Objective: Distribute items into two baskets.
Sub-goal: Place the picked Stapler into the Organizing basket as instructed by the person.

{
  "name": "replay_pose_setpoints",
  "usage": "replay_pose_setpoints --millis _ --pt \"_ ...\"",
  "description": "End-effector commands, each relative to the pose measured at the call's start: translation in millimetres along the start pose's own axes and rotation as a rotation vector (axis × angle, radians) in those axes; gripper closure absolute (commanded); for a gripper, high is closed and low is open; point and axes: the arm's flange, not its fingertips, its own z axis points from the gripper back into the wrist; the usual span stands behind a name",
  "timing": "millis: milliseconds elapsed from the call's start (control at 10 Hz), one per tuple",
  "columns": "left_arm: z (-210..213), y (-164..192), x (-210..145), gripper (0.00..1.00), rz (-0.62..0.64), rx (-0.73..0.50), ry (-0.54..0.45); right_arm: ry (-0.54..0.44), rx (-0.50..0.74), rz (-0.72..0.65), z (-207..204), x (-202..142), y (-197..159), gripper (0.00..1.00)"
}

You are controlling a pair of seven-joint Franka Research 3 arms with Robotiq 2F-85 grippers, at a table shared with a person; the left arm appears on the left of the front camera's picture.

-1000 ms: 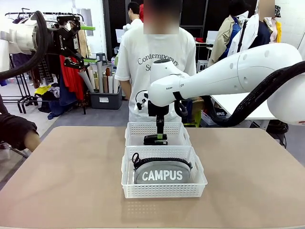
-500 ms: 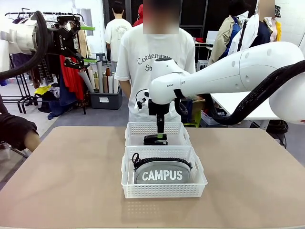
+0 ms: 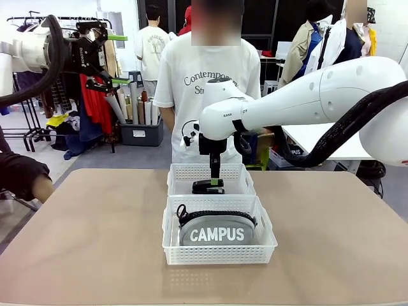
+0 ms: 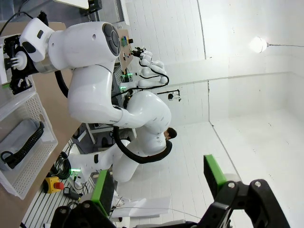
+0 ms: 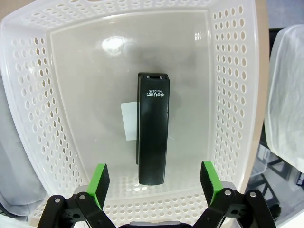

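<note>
On the tan table, the nearer white plastic lattice-sided basket serves as the landmark: inside it lies the grey fabric zip pouch with white "CAMPUS" lettering, its black zipper along the top edge, filling most of the floor. Just behind this basket, touching or nearly touching its far rim, sits the second matching white perforated basket; on its clear bottom the small black desk stapler lies flat, roughly centred, apart from every wall. Directly above the stapler hangs the right gripper, its green-padded fingers spread wide on either side and touching nothing. Far up and left of the near basket, the left gripper is raised off the table, fingers parted and empty. Beyond the far basket a person in a white T-shirt stands at the table's edge.
</note>
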Motion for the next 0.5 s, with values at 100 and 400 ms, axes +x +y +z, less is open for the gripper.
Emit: replay_pose_setpoints --millis 100,400 --pt "0.9 -1.4 -1.6 0.00 -0.002 -0.001 -0.002 0.007 -0.012 0.000 1.9 0.2 -0.5 0.00" --pt "0.9 -1.4 -1.6 0.00 -0.002 -0.001 -0.002 0.000 0.000 0.000 0.0 0.0 0.0 0.00"
